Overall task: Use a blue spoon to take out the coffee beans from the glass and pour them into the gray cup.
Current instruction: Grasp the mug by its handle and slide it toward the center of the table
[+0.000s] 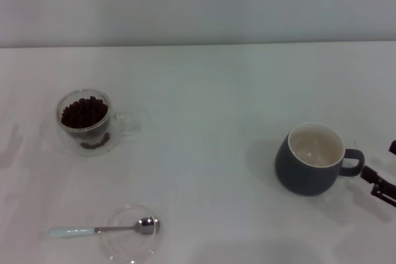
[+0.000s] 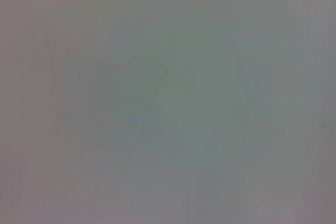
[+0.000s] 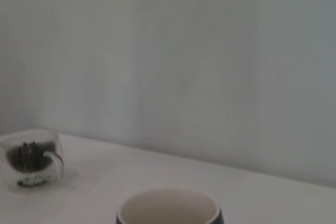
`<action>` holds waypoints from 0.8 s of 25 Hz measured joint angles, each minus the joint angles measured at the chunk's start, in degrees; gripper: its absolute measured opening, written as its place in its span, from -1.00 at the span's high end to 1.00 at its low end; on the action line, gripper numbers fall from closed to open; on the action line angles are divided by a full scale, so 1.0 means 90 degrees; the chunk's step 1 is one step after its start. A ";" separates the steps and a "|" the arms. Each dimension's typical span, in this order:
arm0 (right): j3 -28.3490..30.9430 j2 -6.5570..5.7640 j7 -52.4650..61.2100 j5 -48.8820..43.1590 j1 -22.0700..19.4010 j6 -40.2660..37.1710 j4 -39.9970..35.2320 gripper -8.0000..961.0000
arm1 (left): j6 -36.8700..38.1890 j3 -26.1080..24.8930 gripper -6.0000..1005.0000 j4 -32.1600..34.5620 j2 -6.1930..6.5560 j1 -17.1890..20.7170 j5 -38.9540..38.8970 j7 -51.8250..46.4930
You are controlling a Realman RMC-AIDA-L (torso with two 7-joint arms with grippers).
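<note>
The right tool (image 1: 382, 187) shows only as a dark piece at the edge of the head view, low over the white worktop (image 1: 210, 103), just beside the loop handle of the gray cup (image 1: 310, 160); it is open, and it has hold of nothing that can be seen. The gray cup stands upright, its cream inside bare, and its rim (image 3: 169, 209) fills the near edge of the right wrist view. Well apart from that tool, across the worktop on the robot's left, stands the glass (image 1: 86, 122), upright and filled with the coffee beans (image 1: 83, 113); the right wrist view shows the same glass (image 3: 32, 157) far beyond the cup. The blue spoon (image 1: 105, 229) lies nearer the robot than the glass, equally far from the tool; its metal bowl rests on a flat clear glass dish (image 1: 131, 242), its pale handle reaching off the dish onto the worktop. The left tool is out of sight; its wrist view shows only a blank gray surface.
</note>
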 joint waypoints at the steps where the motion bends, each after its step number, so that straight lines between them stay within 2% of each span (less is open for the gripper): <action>1: 0.0000 0.0049 -0.0065 -0.0001 0.0004 0.0072 0.0001 -0.81 | 0.0034 0.0002 -0.74 -0.0012 -0.0004 0.0016 0.0000 0.0000; 9: 0.0017 0.0362 -0.0611 0.0019 0.0064 0.0634 0.0003 -0.80 | 0.0243 0.0026 -0.74 -0.0035 -0.0015 0.0091 0.0000 -0.0002; 13: 0.0345 0.0508 -0.0952 0.0055 0.0020 0.0723 0.0003 -0.78 | 0.0296 0.0124 -0.74 -0.0039 -0.0015 0.0122 0.0001 -0.0008; 20: 0.0577 0.0563 -0.1193 0.0072 0.0101 0.0808 0.0229 -0.72 | 0.0332 0.0175 -0.74 -0.0040 -0.0015 0.0128 0.0000 -0.0020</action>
